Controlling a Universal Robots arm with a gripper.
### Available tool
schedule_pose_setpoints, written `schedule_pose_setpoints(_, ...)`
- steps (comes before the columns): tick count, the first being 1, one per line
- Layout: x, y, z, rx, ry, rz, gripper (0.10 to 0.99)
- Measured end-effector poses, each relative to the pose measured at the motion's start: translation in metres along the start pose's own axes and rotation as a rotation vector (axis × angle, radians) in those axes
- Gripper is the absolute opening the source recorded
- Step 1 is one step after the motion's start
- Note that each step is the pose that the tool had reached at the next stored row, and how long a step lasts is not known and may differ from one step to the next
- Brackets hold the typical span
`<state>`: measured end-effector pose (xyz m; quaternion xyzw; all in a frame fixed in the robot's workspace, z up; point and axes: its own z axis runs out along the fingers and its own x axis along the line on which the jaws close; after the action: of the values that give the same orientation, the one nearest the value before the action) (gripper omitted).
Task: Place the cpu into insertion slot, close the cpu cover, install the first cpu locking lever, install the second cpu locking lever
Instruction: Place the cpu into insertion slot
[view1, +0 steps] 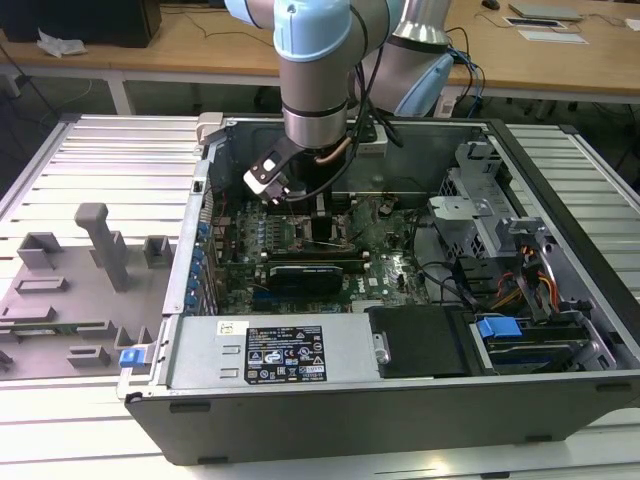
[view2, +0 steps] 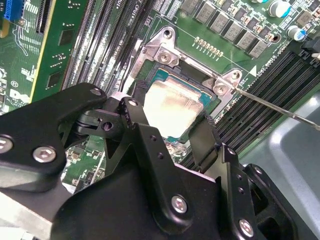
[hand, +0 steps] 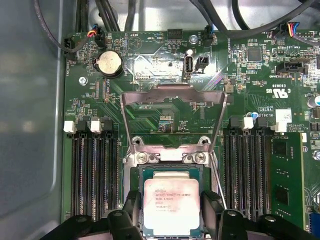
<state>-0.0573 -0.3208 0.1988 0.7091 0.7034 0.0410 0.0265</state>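
Green motherboard (hand: 165, 117) filled my wrist views, and the gripper (view2: 167, 122) hung low over it. The cpu cover (hand: 172, 95) stood swung up off the insertion slot (hand: 171, 170). I saw the cpu (hand: 171, 205) lying flat in that slot, the fingers (view2: 202, 142) spread to either side of it.

The gripper (view2: 168, 121) is matt black with silver screws (view2: 180, 203). Just at it, the cpu (hand: 171, 205) is dull silver-grey with fine dark print. Around the gripper the motherboard (hand: 165, 115) is green, and the memory slots (hand: 95, 165) are black with white latches (hand: 69, 127).
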Motion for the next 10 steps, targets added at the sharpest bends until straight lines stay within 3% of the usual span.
schedule_pose_setpoints(7, 0.0002, 0.0011, -0.0107, 0.0, -0.0002, 0.0, 0.616)
schedule_pose_setpoints(10, 0.0002, 0.0011, -0.0108, 0.0, -0.0003, 0.0, 0.616)
